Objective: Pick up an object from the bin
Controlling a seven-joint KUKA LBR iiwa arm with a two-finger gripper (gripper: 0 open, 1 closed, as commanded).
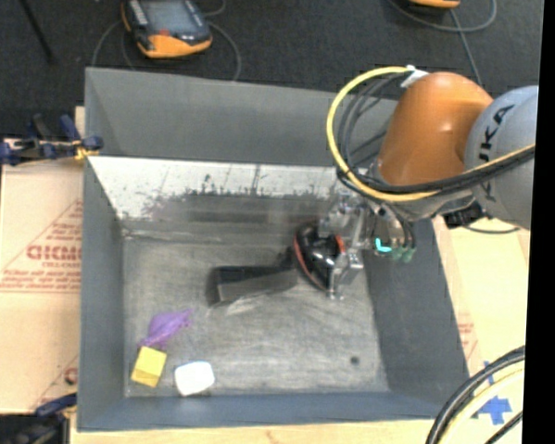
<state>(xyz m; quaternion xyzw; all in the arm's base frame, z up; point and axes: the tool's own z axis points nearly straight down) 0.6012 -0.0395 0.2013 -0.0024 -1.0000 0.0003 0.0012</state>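
On dark floor [287,31], scuffed grey bin [280,348].

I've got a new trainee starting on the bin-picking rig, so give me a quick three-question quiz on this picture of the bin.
1. True or false: the yellow block, purple scrap and white lump lie close together at the lower left of the bin.
2. Which thing is nearest the gripper? A) yellow block B) black-and-red round thing C) white lump
3. From which side of the view does the arm reach in?

Key: 1 true; 2 B; 3 the right.
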